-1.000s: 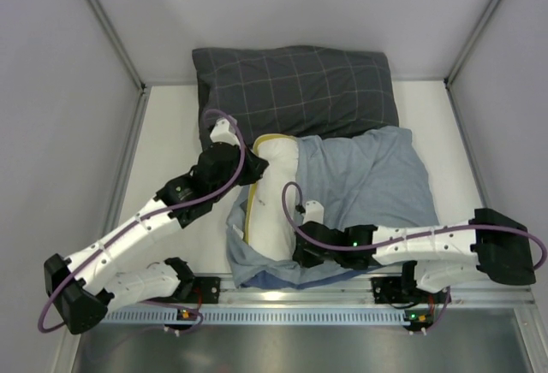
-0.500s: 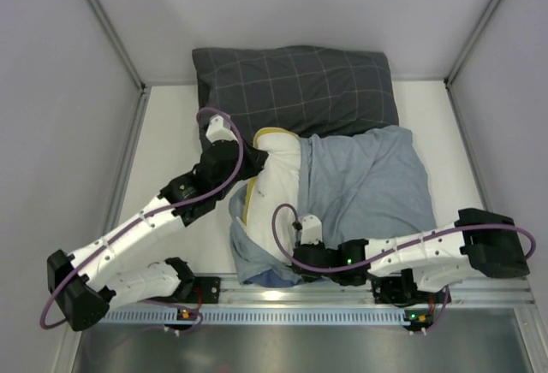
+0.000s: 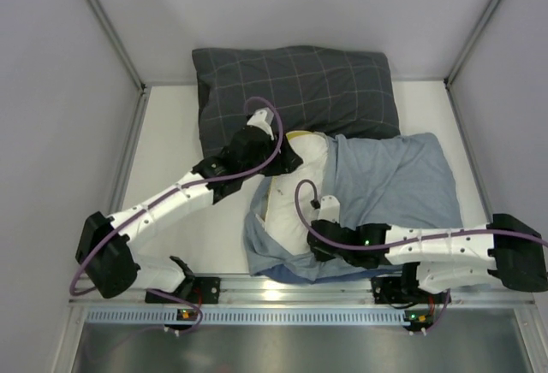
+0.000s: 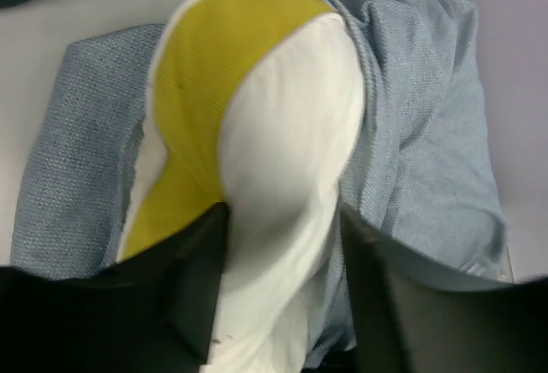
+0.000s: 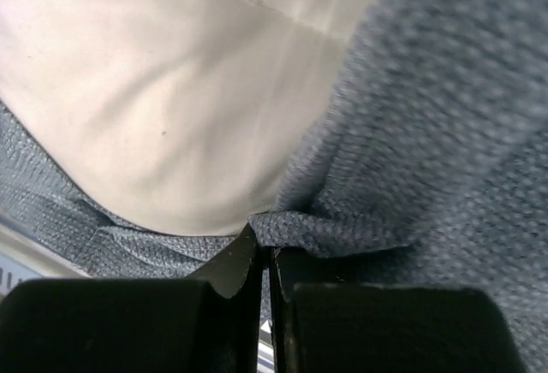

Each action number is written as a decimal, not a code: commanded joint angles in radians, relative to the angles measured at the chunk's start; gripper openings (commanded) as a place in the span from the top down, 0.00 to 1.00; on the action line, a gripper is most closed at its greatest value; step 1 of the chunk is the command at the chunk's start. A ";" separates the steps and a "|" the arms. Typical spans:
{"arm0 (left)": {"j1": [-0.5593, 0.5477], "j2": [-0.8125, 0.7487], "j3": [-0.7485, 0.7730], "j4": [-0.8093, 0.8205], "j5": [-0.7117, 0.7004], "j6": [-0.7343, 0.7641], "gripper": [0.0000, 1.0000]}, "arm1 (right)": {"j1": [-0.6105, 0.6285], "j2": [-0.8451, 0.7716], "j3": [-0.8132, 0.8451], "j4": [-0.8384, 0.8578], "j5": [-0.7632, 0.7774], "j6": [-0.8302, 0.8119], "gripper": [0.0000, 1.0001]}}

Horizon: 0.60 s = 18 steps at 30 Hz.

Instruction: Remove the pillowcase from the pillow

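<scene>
The white pillow (image 3: 300,189) with its yellow end (image 4: 205,65) lies mid-table, its left part bare. The blue-grey pillowcase (image 3: 394,180) covers its right part and trails under its near end. My left gripper (image 3: 287,157) sits at the pillow's far end. In the left wrist view its jaws (image 4: 282,215) stand apart with the pillow's (image 4: 291,133) white bulge between them, and the pillowcase (image 4: 428,133) is to the right. My right gripper (image 3: 318,240) is at the near side. Its fingers (image 5: 265,240) are shut on a fold of the pillowcase (image 5: 325,232), beside the bare pillow (image 5: 171,91).
A dark grey checked pillow (image 3: 291,86) lies along the back, touching the white pillow's far end. Grey walls close in the table on the left, back and right. A metal rail (image 3: 282,286) runs along the near edge by the arm bases.
The pillow and pillowcase have shifted to the right. My left arm swung right and further out, and its jaws have come apart. My right gripper stayed shut on the pillowcase and moved slightly right.
</scene>
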 commanded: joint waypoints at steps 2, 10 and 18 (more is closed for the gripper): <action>-0.006 -0.070 -0.046 0.053 0.095 0.023 0.29 | -0.067 -0.020 -0.018 -0.022 -0.002 -0.061 1.00; -0.049 -0.219 -0.224 0.011 0.096 -0.001 0.13 | -0.110 0.000 -0.013 -0.013 -0.027 -0.082 1.00; -0.126 -0.313 -0.368 -0.015 -0.025 -0.055 0.22 | -0.140 -0.014 -0.021 0.003 -0.062 -0.093 1.00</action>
